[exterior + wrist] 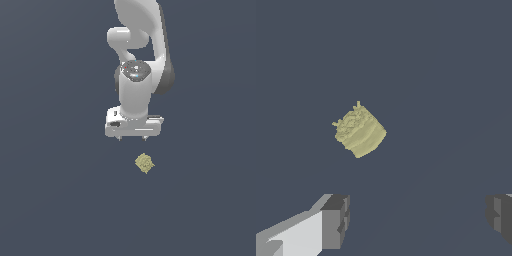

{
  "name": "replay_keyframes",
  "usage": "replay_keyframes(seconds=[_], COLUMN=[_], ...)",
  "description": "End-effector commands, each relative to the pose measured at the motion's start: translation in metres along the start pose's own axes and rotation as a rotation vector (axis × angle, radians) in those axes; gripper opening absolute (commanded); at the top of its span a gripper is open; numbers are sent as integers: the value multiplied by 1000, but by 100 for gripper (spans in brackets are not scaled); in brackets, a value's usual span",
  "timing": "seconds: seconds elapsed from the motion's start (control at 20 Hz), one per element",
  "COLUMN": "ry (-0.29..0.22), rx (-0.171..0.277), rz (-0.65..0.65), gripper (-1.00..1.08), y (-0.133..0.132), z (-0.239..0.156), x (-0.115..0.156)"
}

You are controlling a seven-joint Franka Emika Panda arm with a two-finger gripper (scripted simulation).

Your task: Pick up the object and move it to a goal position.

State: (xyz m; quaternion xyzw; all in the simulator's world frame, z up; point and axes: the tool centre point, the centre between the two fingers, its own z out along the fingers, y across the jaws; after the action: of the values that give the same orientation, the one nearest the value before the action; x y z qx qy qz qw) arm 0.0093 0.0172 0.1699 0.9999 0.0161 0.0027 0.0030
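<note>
The object (144, 163) is a small pale yellow-olive lump with a rough, mottled surface, lying on the dark grey floor. My white gripper (132, 138) hangs above it, slightly toward the exterior view's left, with its two short fingertips spread wide apart and nothing between them. In the wrist view the object (359, 130) lies alone on the floor, apart from both dark finger pads (336, 220), and is not between them. The gripper (418, 217) is open and empty.
The dark grey floor (50, 200) runs flat in every direction. The white arm (137, 60) rises behind the gripper toward the top of the exterior view. No other objects show.
</note>
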Motion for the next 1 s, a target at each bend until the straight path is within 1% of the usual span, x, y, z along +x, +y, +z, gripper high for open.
replay_keyframes(seconds=[0.0,0.45,0.7,0.95], ry=[0,-27,-26,-25], rx=[0,-22,-21,-21], rz=[0,-36,-41,-89], gripper=[100,100,100,100], y=[0,-12,-12,-15], z=[0,5,5,11], x=[0,-3,-2,1])
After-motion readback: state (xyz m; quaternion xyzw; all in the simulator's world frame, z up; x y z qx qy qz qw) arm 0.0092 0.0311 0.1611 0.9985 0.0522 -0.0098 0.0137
